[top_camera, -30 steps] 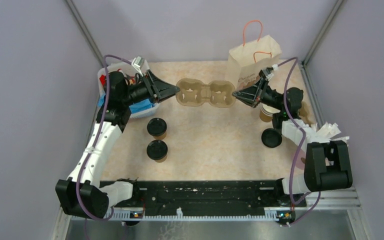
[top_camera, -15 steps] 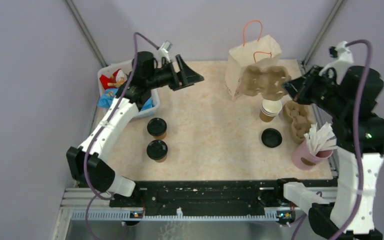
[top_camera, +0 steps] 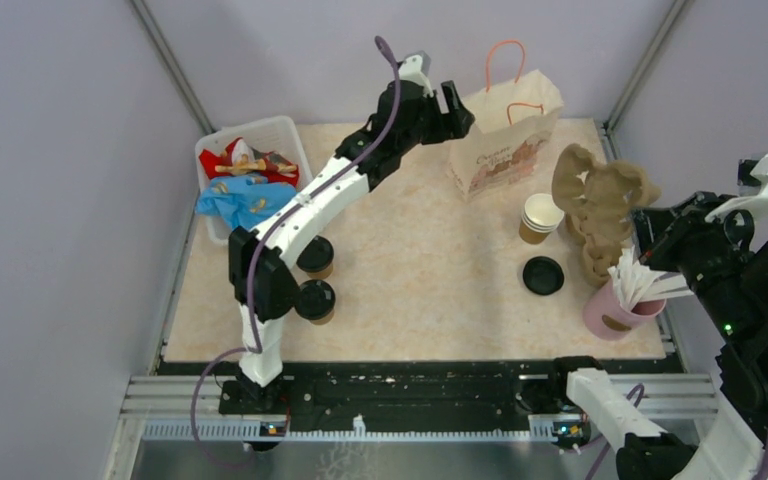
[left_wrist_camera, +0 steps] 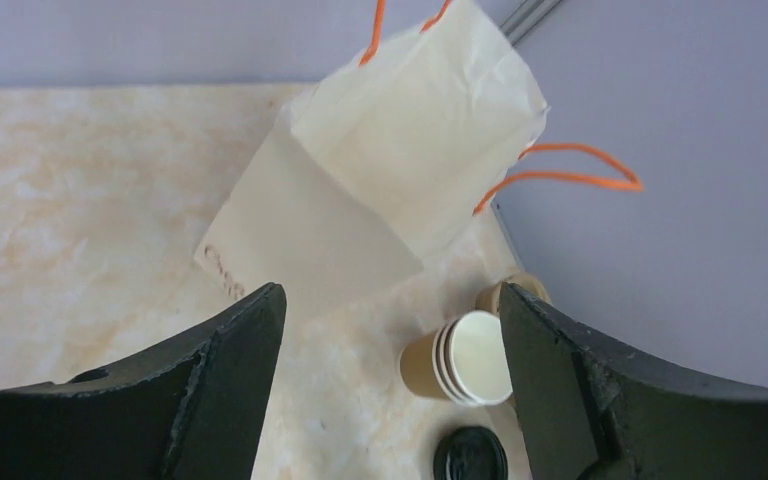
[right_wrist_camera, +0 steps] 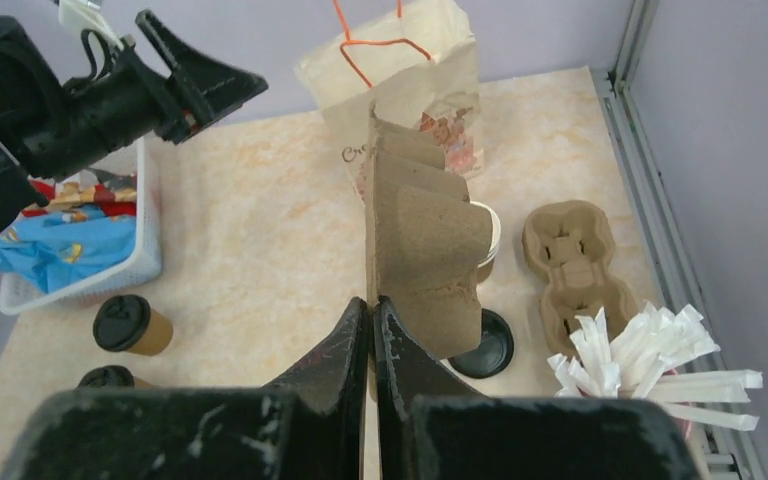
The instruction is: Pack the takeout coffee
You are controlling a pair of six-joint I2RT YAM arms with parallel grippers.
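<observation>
Two lidded brown coffee cups (top_camera: pixel 314 255) (top_camera: pixel 315 300) stand at the left front of the table; they also show in the right wrist view (right_wrist_camera: pixel 130 325). My left gripper (top_camera: pixel 463 112) is open and empty, held high beside the top of the paper bag (top_camera: pixel 500 140), whose orange handles show in the left wrist view (left_wrist_camera: pixel 380 190). My right gripper (right_wrist_camera: pixel 372 300) is shut on the edge of a brown pulp cup tray (right_wrist_camera: pixel 425 240). It holds the tray on edge in the air at the right (top_camera: pixel 595 195).
A stack of empty cups (top_camera: pixel 540 215) and a loose black lid (top_camera: pixel 543 275) sit right of centre. A second pulp tray (right_wrist_camera: pixel 570 265) lies by the right wall, with the pink cup of white sticks (top_camera: pixel 620 305) in front. A white basket (top_camera: pixel 260 122) of wrappers stands at back left.
My left gripper let go of the tray and swung back and right to the bag. My right gripper lifted the tray, carried it right and tipped it on edge.
</observation>
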